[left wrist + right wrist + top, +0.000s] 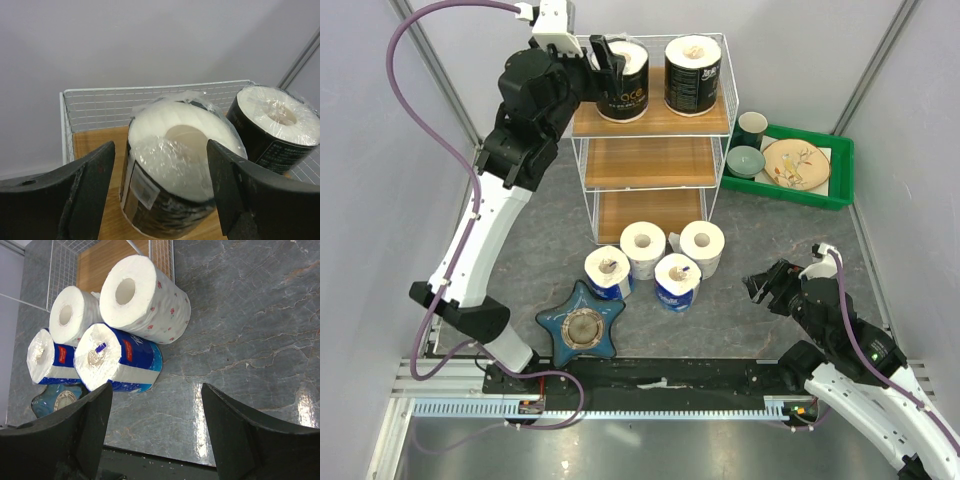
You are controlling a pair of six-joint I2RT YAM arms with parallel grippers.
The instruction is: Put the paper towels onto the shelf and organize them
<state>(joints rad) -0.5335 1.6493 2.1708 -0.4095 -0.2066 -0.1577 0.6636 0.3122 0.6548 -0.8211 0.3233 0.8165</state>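
The left hand [609, 57] reaches over the top tier of the white wire shelf [650, 160], its jaws set wide on either side of a black-wrapped paper towel roll [630, 95] that stands upright on the wood. A gap shows beside one finger, so the grip looks released. A second black-wrapped roll [693, 75] stands just beside it on the same tier.

The step in hand appears to be setting down the black pair. The next move likely calls for pulling the left hand back out of the shelf without tipping the roll.

The right hand [156, 390] hovers low over the bench, jaws apart and grasping nothing.

Six rolls in all: two black on the shelf, and two white [643, 245] and two blue-and-white [608, 272] grouped in front of it. Also there: one blue star-shaped dish [583, 325] and one green tray [840, 170] of dishes.
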